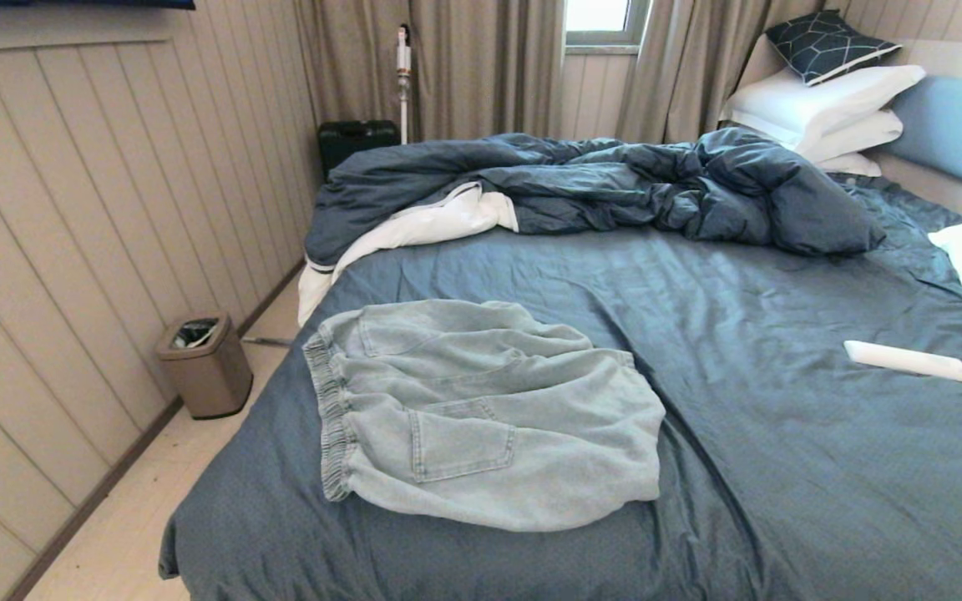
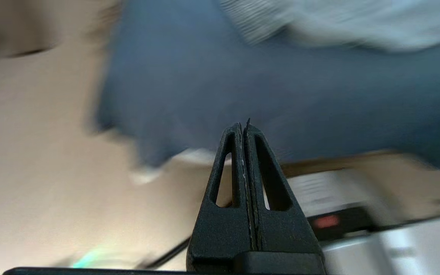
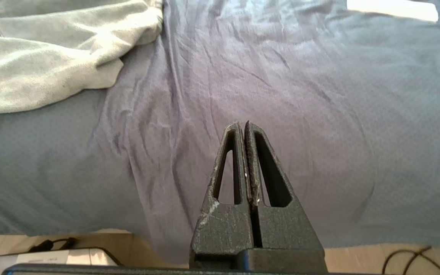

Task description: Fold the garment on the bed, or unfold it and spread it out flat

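Both arms are hanging low off the near edge of the bed (image 1: 782, 467), out of the head view: the left gripper (image 2: 245, 128) is pointing across the bed's corner, the right gripper (image 3: 243, 128) at bare sheet, each pinched fully closed on nothing. Farther in, the shorts (image 1: 481, 413) are lying folded on the bed's left side, waistband toward the edge, apart from both grippers. Beyond them the duvet (image 1: 615, 188) is sitting bunched.

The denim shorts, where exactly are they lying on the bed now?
In the head view the denim shorts lie on the bed near its front left corner, waistband toward the left edge, well in front of the crumpled duvet.
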Robot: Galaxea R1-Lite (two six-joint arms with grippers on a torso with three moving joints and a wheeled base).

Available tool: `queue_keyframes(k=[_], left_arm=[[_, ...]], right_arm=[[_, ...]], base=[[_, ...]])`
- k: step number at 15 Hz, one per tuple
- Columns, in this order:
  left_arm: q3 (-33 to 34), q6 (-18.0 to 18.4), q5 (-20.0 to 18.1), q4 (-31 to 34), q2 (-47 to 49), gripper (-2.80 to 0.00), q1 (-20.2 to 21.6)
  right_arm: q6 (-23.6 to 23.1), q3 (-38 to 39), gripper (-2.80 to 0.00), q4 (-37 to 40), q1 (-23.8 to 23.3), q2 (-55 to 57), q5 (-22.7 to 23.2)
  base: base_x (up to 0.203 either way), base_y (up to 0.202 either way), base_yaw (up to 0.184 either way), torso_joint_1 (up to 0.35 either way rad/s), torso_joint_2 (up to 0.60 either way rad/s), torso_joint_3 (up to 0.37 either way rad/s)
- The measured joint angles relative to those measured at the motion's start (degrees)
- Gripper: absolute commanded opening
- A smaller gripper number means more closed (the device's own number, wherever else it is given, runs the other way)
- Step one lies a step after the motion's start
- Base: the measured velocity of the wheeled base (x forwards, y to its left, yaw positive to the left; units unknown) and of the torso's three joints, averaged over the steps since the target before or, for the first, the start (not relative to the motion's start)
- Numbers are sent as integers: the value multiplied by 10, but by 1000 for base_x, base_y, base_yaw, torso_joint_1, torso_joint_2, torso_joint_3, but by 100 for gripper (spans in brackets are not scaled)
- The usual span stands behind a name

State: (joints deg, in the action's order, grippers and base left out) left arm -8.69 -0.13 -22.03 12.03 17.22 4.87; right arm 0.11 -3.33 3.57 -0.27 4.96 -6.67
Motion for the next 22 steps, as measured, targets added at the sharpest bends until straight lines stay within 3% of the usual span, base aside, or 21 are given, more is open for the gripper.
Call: queue_keyframes(k=[3, 5, 8, 9, 12, 13, 16, 22], left_arm=[[15, -56, -12, -26, -1, -280, -50], [18, -59, -3, -26, -21, -280, -70], [15, -39, 34, -16, -97, -280, -60], [14, -17, 70, -12, -122, -280, -58], [32, 55, 231, -42, -157, -280, -53], [39, 61, 245, -61, -162, -280, -53], [60, 42, 203, -61, -169, -280, -51], [65, -5, 225, -70, -171, -280, -51]], right_arm=[[-2, 0, -280, 1, 0, -24, 2], [-3, 0, -280, 1, 0, -33, 3], [-16, 2, -280, -3, 0, -44, 16], [-16, 2, -280, -4, 0, -45, 16], [-32, 16, -280, -49, 0, -48, 28], [-28, 23, -280, -50, 0, -48, 54], [1, 31, -280, -32, 0, -49, 60], [18, 33, -280, -32, -1, -49, 52]], base=[[0, 0, 0, 0, 0, 0], [0, 0, 0, 0, 0, 0], [0, 0, 0, 0, 0, 0], [0, 0, 0, 0, 0, 0], [0, 0, 0, 0, 0, 0], [0, 0, 0, 0, 0, 0], [0, 0, 0, 0, 0, 0], [0, 0, 0, 0, 0, 0]])
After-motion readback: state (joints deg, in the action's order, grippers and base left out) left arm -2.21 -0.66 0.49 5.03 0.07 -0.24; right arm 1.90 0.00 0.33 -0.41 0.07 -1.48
